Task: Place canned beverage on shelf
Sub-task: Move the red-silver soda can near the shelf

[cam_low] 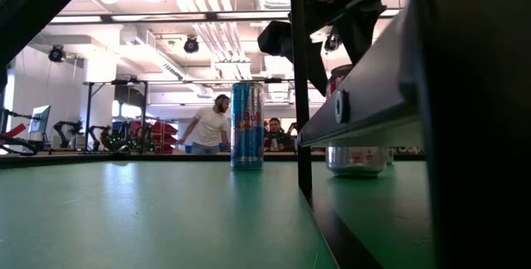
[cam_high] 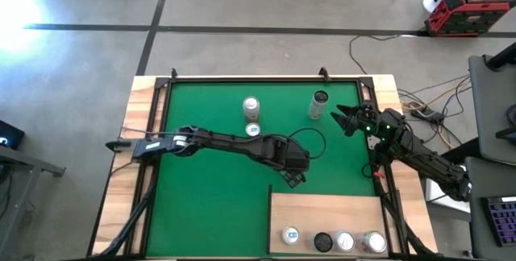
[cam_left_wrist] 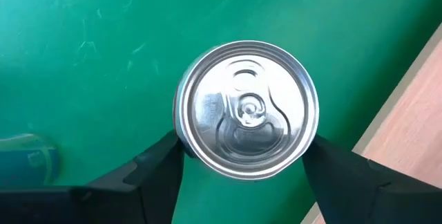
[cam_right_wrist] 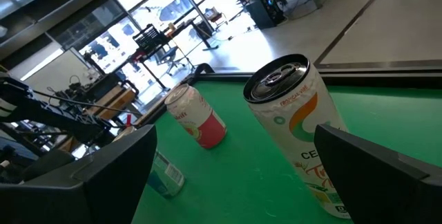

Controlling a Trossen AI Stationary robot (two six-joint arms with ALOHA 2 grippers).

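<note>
left gripper [cam_left_wrist: 243, 172] holds silver can [cam_left_wrist: 246, 110] just above green mat [cam_high: 210, 188], fingers [cam_left_wrist: 155, 172] touching sides. shelf [cam_high: 322, 213] at 5 o'clock, near. risk: off-centre grip tilts can. right gripper [cam_right_wrist: 235, 169] wide, empty, facing white can [cam_right_wrist: 297, 120].

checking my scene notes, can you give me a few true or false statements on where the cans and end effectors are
1. Four cans stand on the shelf. True.
2. The left end effector straddles a silver-topped can from above. True.
3. That can stands on the shelf. False: it is above the green mat, beside the shelf's edge.
4. The right end effector is shut. False: it is open, facing a white and orange can.
5. The pink can stands upright. True.
</note>
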